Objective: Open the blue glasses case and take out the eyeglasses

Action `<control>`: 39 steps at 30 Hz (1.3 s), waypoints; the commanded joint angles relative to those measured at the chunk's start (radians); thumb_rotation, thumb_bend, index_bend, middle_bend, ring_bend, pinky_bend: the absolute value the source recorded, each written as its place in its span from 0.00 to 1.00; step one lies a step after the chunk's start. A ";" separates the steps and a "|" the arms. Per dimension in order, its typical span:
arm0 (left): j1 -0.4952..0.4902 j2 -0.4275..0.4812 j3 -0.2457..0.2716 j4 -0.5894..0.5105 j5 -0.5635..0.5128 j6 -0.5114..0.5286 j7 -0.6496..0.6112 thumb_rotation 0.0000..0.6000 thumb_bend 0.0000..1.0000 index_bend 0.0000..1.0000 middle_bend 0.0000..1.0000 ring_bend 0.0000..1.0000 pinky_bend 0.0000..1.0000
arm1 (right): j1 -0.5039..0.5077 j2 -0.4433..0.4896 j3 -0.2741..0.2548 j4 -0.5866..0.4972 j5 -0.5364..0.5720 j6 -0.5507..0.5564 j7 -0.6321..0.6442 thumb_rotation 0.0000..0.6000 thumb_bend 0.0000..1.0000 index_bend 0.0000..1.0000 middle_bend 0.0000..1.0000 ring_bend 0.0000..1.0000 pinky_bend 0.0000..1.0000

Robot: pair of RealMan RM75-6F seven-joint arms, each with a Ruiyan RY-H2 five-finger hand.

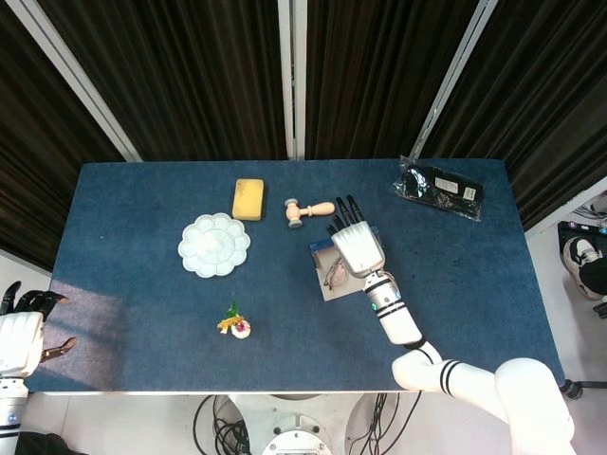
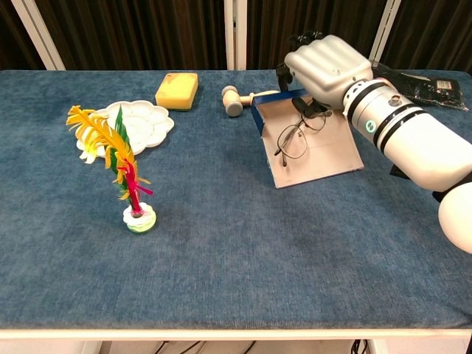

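Head view: blue-topped desk (image 1: 142,284) under dark curtains. Near centre, open case (image 1: 327,269) tilted, far end raised, pale lining up, glasses (image 1: 334,275) resting on it. Right robot hand (image 1: 355,244) over the case's 1 o'clock corner, dark fingers (image 1: 343,210) pointing to 12 o'clock; grip not visible from here. Mallet (image 1: 306,209) just at 11 o'clock of that hand, sponge (image 1: 248,199) further toward 9, palette (image 1: 214,245) at 8 o'clock of the sponge, feather toy (image 1: 234,323) at 5 o'clock of the palette. Black packet (image 1: 440,190) near the 2 o'clock corner. Left robot hand (image 1: 21,334) off the desk at 8 o'clock, fingers apart, holding nothing.

Chest view: case (image 2: 310,147) open, blue rim at its far edge, glasses (image 2: 297,135) folded on the lining. Right robot hand (image 2: 327,68) curled over the far end, fingertips at the glasses' far temple; cannot tell whether gripping it. Mallet (image 2: 237,98), sponge (image 2: 177,89), palette (image 2: 133,125), upright feather toy (image 2: 122,166) toward 9 o'clock.
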 commanded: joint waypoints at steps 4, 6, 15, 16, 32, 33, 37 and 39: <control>-0.002 -0.002 0.000 0.003 -0.001 -0.004 -0.003 1.00 0.06 0.34 0.29 0.20 0.06 | -0.015 0.019 0.014 -0.033 -0.003 0.014 0.004 1.00 0.44 0.49 0.32 0.00 0.00; -0.002 -0.002 0.001 0.004 0.001 -0.005 -0.002 1.00 0.06 0.34 0.29 0.20 0.06 | -0.015 0.029 0.016 -0.047 0.017 -0.014 -0.013 1.00 0.44 0.49 0.32 0.00 0.00; -0.001 0.001 0.001 -0.002 0.001 -0.002 0.002 1.00 0.06 0.34 0.29 0.19 0.06 | -0.004 0.038 0.056 -0.097 0.166 -0.165 -0.048 1.00 0.44 0.45 0.31 0.00 0.00; -0.001 0.002 0.001 -0.002 0.000 -0.002 0.003 1.00 0.06 0.34 0.29 0.20 0.06 | -0.002 0.046 0.062 -0.108 0.187 -0.183 -0.055 1.00 0.43 0.43 0.30 0.00 0.00; 0.000 0.003 0.001 -0.007 0.002 0.002 0.007 1.00 0.06 0.34 0.29 0.20 0.06 | -0.074 0.249 -0.001 -0.400 0.122 -0.160 0.062 1.00 0.24 0.05 0.16 0.00 0.00; -0.001 0.003 0.001 -0.007 0.003 0.001 0.009 1.00 0.06 0.34 0.29 0.20 0.06 | -0.083 0.260 -0.013 -0.413 0.105 -0.157 0.083 1.00 0.26 0.10 0.18 0.00 0.00; -0.003 0.003 0.001 -0.009 0.006 0.000 0.008 1.00 0.06 0.34 0.29 0.20 0.06 | -0.119 0.295 -0.074 -0.444 0.055 -0.163 0.153 1.00 0.30 0.27 0.20 0.00 0.00; -0.003 0.003 0.002 -0.009 0.008 0.001 0.005 1.00 0.06 0.34 0.29 0.20 0.06 | -0.131 0.299 -0.099 -0.442 0.040 -0.168 0.173 1.00 0.31 0.32 0.21 0.00 0.00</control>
